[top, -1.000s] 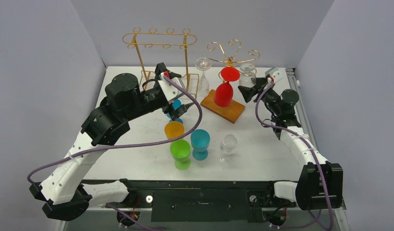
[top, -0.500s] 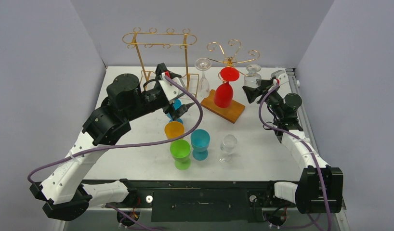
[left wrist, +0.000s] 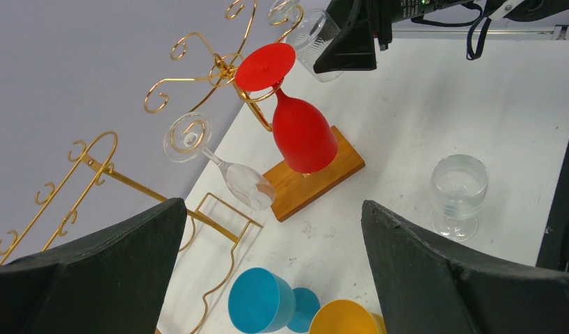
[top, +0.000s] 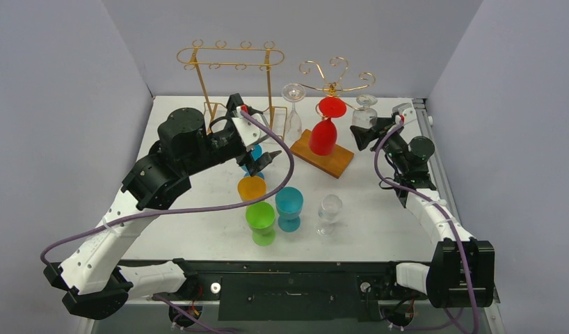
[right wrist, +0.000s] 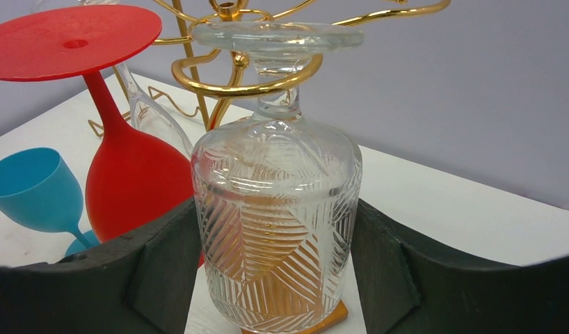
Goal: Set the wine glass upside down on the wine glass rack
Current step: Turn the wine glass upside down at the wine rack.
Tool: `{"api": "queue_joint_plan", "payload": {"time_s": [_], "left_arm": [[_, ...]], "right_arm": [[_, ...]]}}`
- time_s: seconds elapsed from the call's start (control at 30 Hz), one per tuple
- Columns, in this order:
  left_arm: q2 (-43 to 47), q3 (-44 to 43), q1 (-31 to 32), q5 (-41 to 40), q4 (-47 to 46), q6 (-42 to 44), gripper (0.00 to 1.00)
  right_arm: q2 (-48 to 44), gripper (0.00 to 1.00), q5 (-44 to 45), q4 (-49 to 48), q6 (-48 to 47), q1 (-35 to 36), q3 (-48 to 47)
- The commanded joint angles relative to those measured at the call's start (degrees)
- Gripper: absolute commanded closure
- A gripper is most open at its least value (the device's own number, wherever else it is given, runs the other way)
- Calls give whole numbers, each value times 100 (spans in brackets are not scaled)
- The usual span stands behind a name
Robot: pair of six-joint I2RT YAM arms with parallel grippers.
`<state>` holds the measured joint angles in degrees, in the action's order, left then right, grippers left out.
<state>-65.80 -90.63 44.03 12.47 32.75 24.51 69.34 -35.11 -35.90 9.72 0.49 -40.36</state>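
Green goblet [top: 261, 217], orange goblet [top: 252, 188] and teal goblet [top: 289, 203] stand clustered near a clear glass [top: 330, 209] (apparently empty).

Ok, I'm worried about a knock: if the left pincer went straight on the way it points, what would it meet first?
Probably the rack's wooden base: the open left pincer aims at its near corner. The hanging clear glass sits just beside that line; depth is unclear.

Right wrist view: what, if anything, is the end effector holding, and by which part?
The right end effector grips the clear glass by its bowl.
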Motion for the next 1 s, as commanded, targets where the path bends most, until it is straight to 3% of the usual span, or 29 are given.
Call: {"api": "queue_joint_plan", "payload": {"time_s": [0.0,0.57,0.83,0.97], "left_arm": [[96,-78,-35,17,-312,-87,5],[3,-180,-26,23,-282,-149,5],[1,-210,-33,51,-217,-172,5],[6,-167,-33,103,-230,-224,5]], "right_arm": [[-10,33,162,-728,33,-32,-45],[4,28,22,-530,198,-30,31],[-1111,27,-353,65,908,-31,31],[-1725,26,-529,970,999,-32,-353]]}}
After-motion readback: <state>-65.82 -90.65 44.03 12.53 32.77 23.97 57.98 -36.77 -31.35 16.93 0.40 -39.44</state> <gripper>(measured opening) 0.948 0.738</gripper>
